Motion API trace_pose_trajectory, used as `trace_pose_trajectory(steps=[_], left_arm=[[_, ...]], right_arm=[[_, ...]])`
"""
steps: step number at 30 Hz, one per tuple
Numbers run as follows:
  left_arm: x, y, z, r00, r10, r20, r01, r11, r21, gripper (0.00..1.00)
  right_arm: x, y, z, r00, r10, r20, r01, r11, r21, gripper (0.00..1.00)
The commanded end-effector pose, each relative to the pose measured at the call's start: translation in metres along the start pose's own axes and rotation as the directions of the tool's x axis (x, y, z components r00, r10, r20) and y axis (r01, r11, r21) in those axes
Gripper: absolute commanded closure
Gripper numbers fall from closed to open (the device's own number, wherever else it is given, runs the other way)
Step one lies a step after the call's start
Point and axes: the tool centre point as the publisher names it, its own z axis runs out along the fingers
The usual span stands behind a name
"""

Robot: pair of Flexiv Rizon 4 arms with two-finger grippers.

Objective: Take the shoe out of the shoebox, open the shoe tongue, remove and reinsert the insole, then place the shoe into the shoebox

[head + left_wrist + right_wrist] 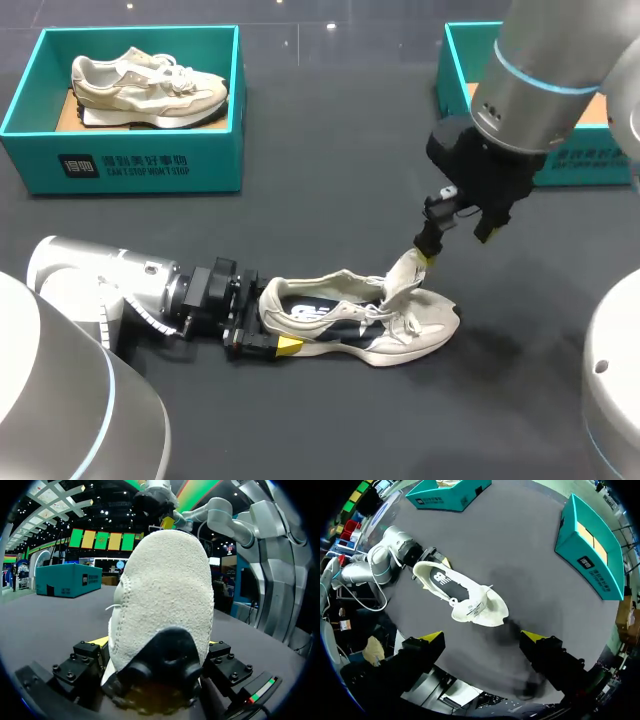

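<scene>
A cream and grey shoe (365,322) lies on the dark table, toe to the right, with its tongue (403,275) pulled up. My left gripper (268,318) holds it low at the heel, one finger on each side. The left wrist view shows that heel (165,600) filling the gap between the fingers. My right gripper (456,243) hangs open just above and right of the tongue, one yellow tip close to it. From the right wrist the shoe (462,592) lies well below the spread fingers (427,642), with nothing between them.
A teal shoebox (120,150) at the back left holds a second shoe (150,88). Another teal shoebox (590,165) stands at the back right, partly hidden by my right arm. Bare table lies in front of the shoe.
</scene>
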Motion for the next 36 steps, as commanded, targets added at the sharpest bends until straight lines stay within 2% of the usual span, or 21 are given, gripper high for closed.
trace_pose_trajectory(steps=[1, 5, 9, 12, 16, 19, 22, 23, 25, 27, 28, 31, 36], left_arm=[[-0.001, 0.002, 0.0, 1.0, 0.0, 0.0, 0.0, 1.0, 0.0, 1.0], [-0.001, 0.002, 0.0, 1.0, 0.0, 0.0, 0.0, 1.0, 0.0, 1.0], [-0.001, 0.002, 0.0, 1.0, 0.0, 0.0, 0.0, 1.0, 0.0, 1.0], [-0.001, 0.002, 0.0, 1.0, 0.0, 0.0, 0.0, 1.0, 0.0, 1.0], [-0.001, 0.002, 0.0, 1.0, 0.0, 0.0, 0.0, 1.0, 0.0, 1.0], [-0.001, 0.002, 0.0, 1.0, 0.0, 0.0, 0.0, 1.0, 0.0, 1.0], [-0.001, 0.002, 0.0, 1.0, 0.0, 0.0, 0.0, 1.0, 0.0, 1.0], [-0.001, 0.002, 0.0, 1.0, 0.0, 0.0, 0.0, 1.0, 0.0, 1.0], [-0.001, 0.002, 0.0, 1.0, 0.0, 0.0, 0.0, 1.0, 0.0, 1.0], [-0.001, 0.002, 0.0, 1.0, 0.0, 0.0, 0.0, 1.0, 0.0, 1.0], [-0.001, 0.002, 0.0, 1.0, 0.0, 0.0, 0.0, 1.0, 0.0, 1.0], [-0.001, 0.002, 0.0, 1.0, 0.0, 0.0, 0.0, 1.0, 0.0, 1.0], [-0.001, 0.002, 0.0, 1.0, 0.0, 0.0, 0.0, 1.0, 0.0, 1.0]], right_arm=[[0.018, 0.025, -0.011, 0.979, -0.094, 0.179, 0.077, 0.992, 0.102, 0.0], [0.033, 0.034, -0.011, 0.959, -0.211, 0.191, 0.188, 0.973, 0.131, 0.0], [0.043, 0.039, -0.01, 0.941, -0.275, 0.196, 0.246, 0.956, 0.156, 0.0], [0.051, 0.043, -0.01, 0.921, -0.343, 0.184, 0.314, 0.934, 0.168, 0.16], [0.063, 0.047, -0.008, 0.89, -0.42, 0.177, 0.389, 0.902, 0.187, 0.27], [0.072, 0.05, -0.006, 0.857, -0.485, 0.176, 0.447, 0.868, 0.214, 0.51], [0.077, 0.052, -0.005, 0.835, -0.524, 0.171, 0.485, 0.845, 0.224, 0.58], [0.079, 0.053, -0.005, 0.826, -0.538, 0.167, 0.499, 0.836, 0.227, 0.64], [0.082, 0.054, -0.004, 0.813, -0.56, 0.16, 0.521, 0.822, 0.229, 0.69], [0.085, 0.054, -0.002, 0.798, -0.583, 0.15, 0.545, 0.806, 0.233, 0.93], [0.087, 0.055, 0.0, 0.789, -0.597, 0.144, 0.559, 0.796, 0.234, 1.0], [0.092, 0.057, 0.002, 0.76, -0.636, 0.133, 0.6, 0.765, 0.235, 1.0], [0.103, 0.057, 0.004, 0.68, -0.723, 0.124, 0.691, 0.688, 0.223, 1.0]])
